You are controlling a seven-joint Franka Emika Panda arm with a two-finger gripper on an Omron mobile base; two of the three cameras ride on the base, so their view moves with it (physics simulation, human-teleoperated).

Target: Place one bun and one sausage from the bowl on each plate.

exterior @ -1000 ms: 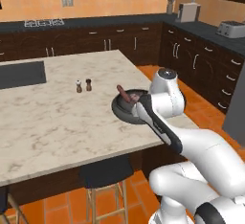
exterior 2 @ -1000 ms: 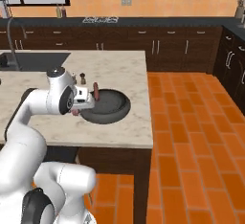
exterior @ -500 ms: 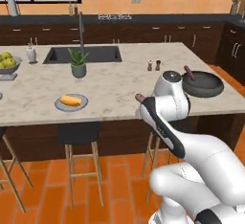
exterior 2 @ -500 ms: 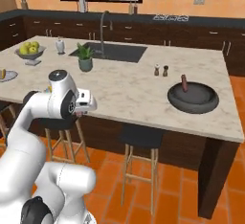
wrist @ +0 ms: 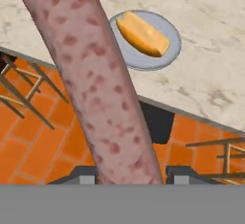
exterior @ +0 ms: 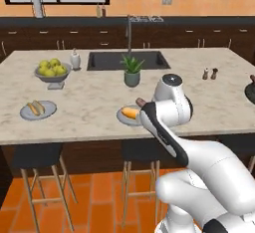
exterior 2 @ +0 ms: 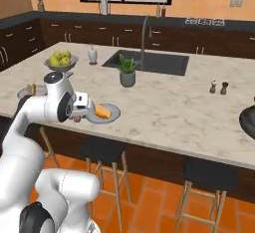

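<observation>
Base driven left since earlier, end effector (wrist: pixel 128 179) clamped on sausage (wrist: pixel 93 79), near plate (wrist: pixel 167 55) holding bun (wrist: pixel 142 34)

The sausage (wrist: pixel 98 89) is pinkish-brown with dark red mottling; the bun (wrist: pixel 142 34) is orange-yellow on a grey plate (wrist: pixel 168 50), the counter (wrist: pixel 210 50) beige marbled, perhaps cream.
</observation>
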